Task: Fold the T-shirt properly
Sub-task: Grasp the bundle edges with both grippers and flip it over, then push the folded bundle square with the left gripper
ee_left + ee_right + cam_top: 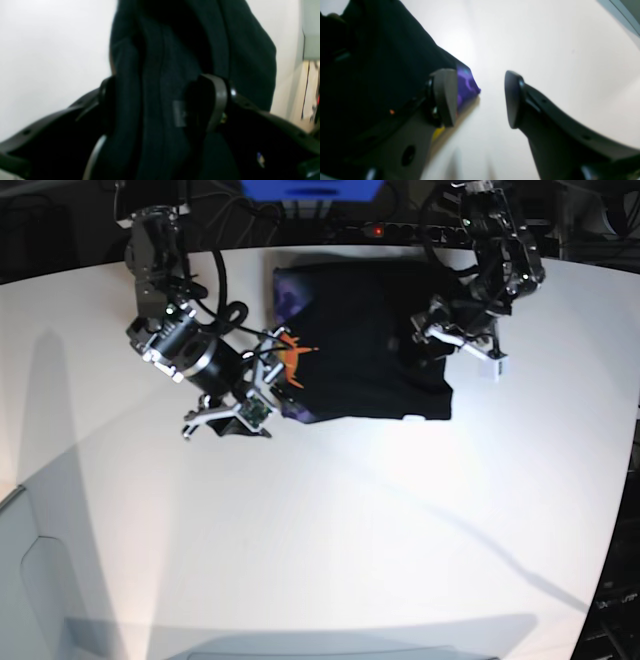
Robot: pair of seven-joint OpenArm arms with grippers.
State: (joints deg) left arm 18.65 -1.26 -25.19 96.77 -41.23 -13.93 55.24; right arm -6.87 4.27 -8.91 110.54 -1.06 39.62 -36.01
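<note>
Left end effector (162, 100) is closing on a bunched fold of shirt (370, 350). Right end effector (481, 100) is spread, empty; shirt edge lies just beside its left finger.

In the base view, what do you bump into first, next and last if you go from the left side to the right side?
Right gripper → T-shirt → left gripper, all on the white table.

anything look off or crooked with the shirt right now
Yes. The T-shirt isn't flat: the left gripper has bunched black cloth between its open fingers, and the printed edge by the open right gripper is flipped up, showing purple and orange.
</note>
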